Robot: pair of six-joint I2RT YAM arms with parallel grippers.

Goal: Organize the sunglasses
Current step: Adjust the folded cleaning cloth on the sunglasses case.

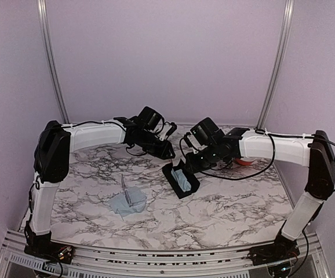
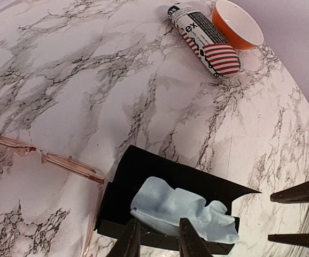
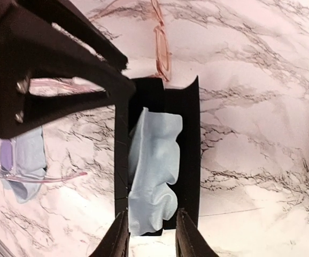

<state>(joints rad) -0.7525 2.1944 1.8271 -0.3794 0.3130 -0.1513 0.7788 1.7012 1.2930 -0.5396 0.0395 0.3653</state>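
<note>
An open black case (image 1: 181, 180) lies mid-table with a crumpled pale blue cloth (image 3: 152, 171) in it. The wire-framed sunglasses (image 2: 47, 158) with pinkish lenses lie flat on the marble beside the case, also in the right wrist view (image 3: 162, 48). The lilac-lensed sunglasses (image 1: 130, 200) rest on a second blue cloth to the left (image 3: 21, 160). My left gripper (image 2: 159, 242) hangs open over one long side of the case (image 2: 165, 182). My right gripper (image 3: 151, 241) is open at one end of the case, the cloth's end lying loose below its fingertips.
A stars-and-stripes patterned case (image 2: 205, 40) lies at the back right next to an orange bowl (image 2: 237, 24). The two grippers sit close together over the black case; the left gripper's body (image 3: 63, 59) fills the right wrist view's upper left.
</note>
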